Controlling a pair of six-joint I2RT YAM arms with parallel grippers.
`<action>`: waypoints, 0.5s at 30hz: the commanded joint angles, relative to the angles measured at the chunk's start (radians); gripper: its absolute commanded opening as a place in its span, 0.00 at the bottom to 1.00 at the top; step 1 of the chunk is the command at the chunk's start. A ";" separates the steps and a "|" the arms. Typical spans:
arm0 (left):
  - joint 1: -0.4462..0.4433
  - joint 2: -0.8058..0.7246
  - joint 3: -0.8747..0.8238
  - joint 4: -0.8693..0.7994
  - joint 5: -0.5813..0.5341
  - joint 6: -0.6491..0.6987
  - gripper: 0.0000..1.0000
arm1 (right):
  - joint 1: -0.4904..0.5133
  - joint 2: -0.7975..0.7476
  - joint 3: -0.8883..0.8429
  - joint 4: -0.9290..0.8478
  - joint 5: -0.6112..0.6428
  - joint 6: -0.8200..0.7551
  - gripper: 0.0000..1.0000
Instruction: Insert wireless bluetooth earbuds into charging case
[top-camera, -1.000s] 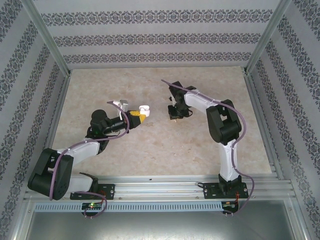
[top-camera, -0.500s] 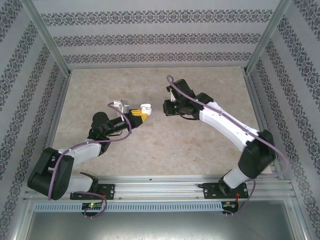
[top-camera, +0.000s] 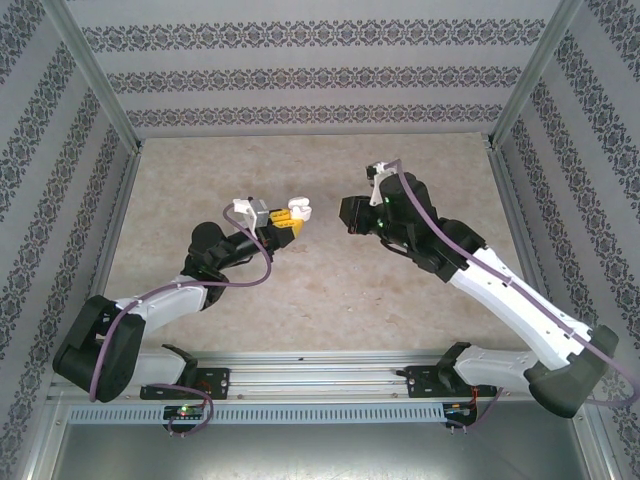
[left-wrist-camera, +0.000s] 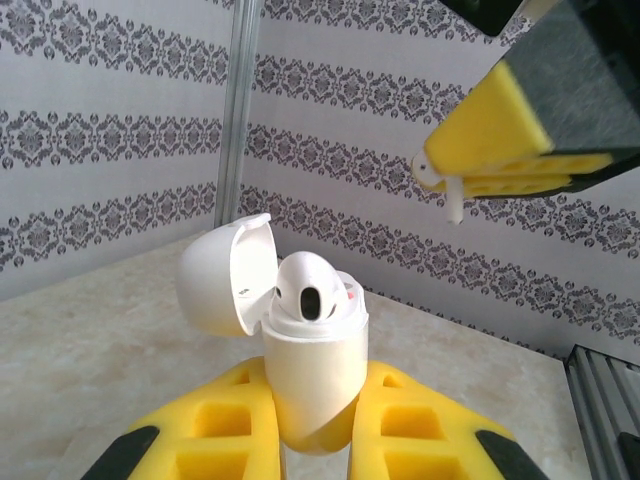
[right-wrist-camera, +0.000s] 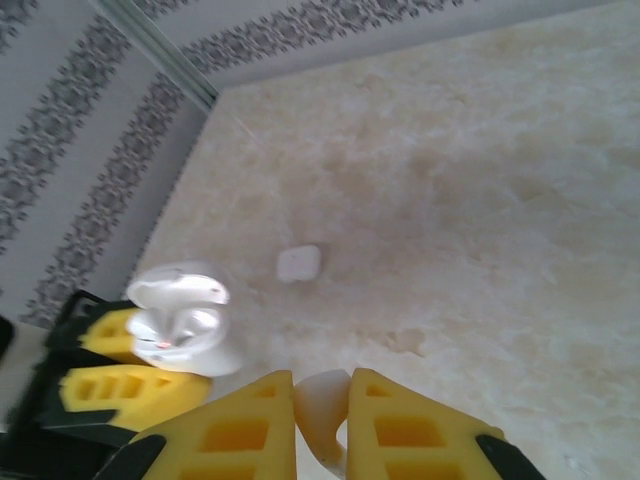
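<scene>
White plastic charging case (left-wrist-camera: 312, 385), its lid (left-wrist-camera: 225, 275) hinged open, stands upright, clamped between the yellow fingers (left-wrist-camera: 420, 440) of the left gripper (left-wrist-camera: 318, 420) above the beige tabletop (top-camera: 330, 290). One earbud (left-wrist-camera: 305, 285) sits in the case's mouth. A second earbud (left-wrist-camera: 440, 178) is pinched in the right gripper (right-wrist-camera: 322, 388), up and right of the case and apart from it, stem pointing down. A closed white case (right-wrist-camera: 299, 263) lies on the tabletop, apart from the open one.
</scene>
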 joint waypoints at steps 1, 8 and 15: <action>-0.031 -0.022 0.041 0.013 -0.022 0.050 0.00 | 0.037 -0.011 -0.008 0.078 -0.010 0.044 0.15; -0.074 -0.042 0.056 -0.032 -0.037 0.089 0.00 | 0.073 0.026 0.032 0.113 -0.014 0.045 0.15; -0.089 -0.060 0.056 -0.046 -0.046 0.095 0.00 | 0.093 0.049 0.031 0.154 -0.016 0.056 0.15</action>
